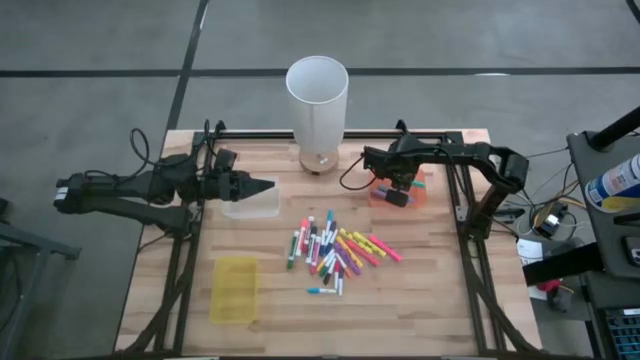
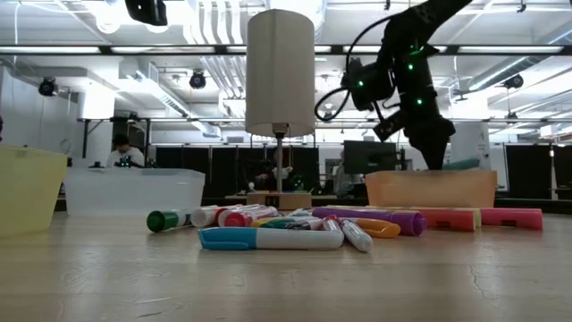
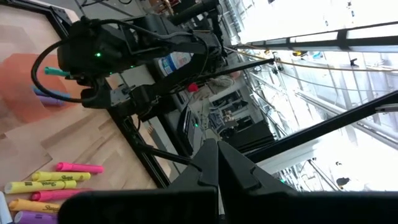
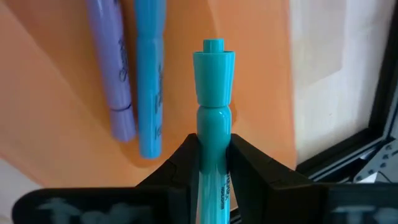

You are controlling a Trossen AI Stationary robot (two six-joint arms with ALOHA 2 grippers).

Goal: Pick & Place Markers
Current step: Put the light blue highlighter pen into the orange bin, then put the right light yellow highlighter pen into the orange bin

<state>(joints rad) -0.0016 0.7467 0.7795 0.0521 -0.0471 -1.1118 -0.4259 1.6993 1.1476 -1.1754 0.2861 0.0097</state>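
The pale wooden table stands on a grey floor; behind it, the low view shows a bright hall with ceiling lights. The markers lie heaped mid-table, between a yellow tray and an orange tray. The right claw pinches a teal marker over the orange tray, where a purple marker and a blue marker rest. The left claw hovers closed and empty beside a clear tray, near a white cylinder.

A teal marker over an orange tray holding purple and blue markers.
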